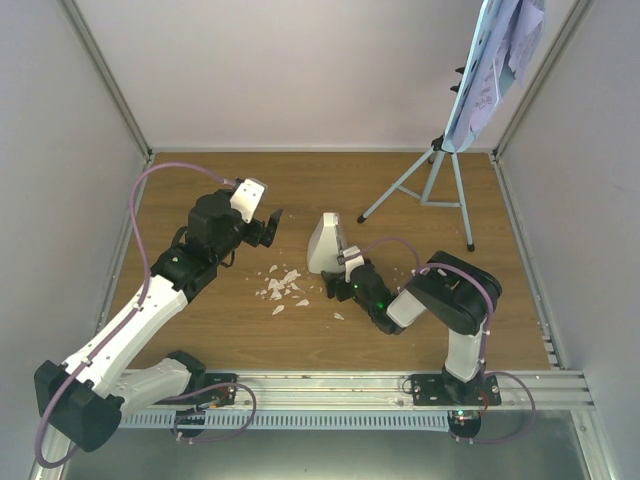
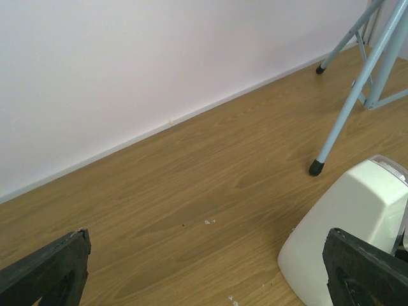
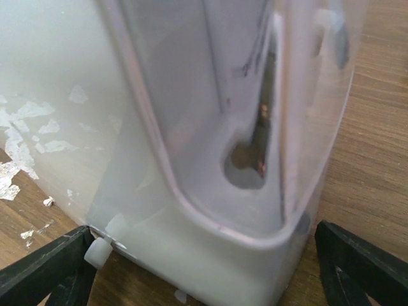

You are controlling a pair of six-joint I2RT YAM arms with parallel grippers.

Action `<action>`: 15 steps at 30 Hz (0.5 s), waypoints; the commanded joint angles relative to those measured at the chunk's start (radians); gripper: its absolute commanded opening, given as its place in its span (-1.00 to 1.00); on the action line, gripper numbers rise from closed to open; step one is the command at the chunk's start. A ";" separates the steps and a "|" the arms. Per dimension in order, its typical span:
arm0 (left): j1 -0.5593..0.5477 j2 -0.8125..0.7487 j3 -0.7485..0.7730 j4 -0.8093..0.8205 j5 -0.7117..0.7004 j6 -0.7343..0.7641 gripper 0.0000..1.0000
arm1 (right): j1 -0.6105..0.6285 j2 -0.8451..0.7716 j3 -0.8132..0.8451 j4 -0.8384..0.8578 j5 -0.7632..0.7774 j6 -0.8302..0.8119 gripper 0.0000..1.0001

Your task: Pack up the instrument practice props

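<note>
The white pyramid metronome stands mid-table, its clear cover facing my right gripper. In the right wrist view the metronome fills the frame and its base sits between the wide-apart jaws of the right gripper, which is open. My left gripper hovers to the left of the metronome, open and empty. The pale-blue music stand stands at the back right, with its tray carrying the sheet music pages.
White crumbs lie scattered on the wooden tabletop just left of the metronome. Pale walls enclose the table at the back and on both sides. A stand leg reaches the floor close to the metronome.
</note>
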 commanded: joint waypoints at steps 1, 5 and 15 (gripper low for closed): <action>0.005 -0.005 -0.012 0.057 0.002 -0.008 0.98 | 0.004 0.034 -0.010 -0.052 0.008 0.003 0.77; 0.005 -0.004 -0.012 0.057 0.004 -0.007 0.98 | 0.003 0.032 -0.014 -0.051 0.009 0.002 0.55; 0.005 -0.004 -0.014 0.058 0.005 -0.007 0.98 | 0.003 0.017 -0.026 -0.046 0.015 0.001 0.31</action>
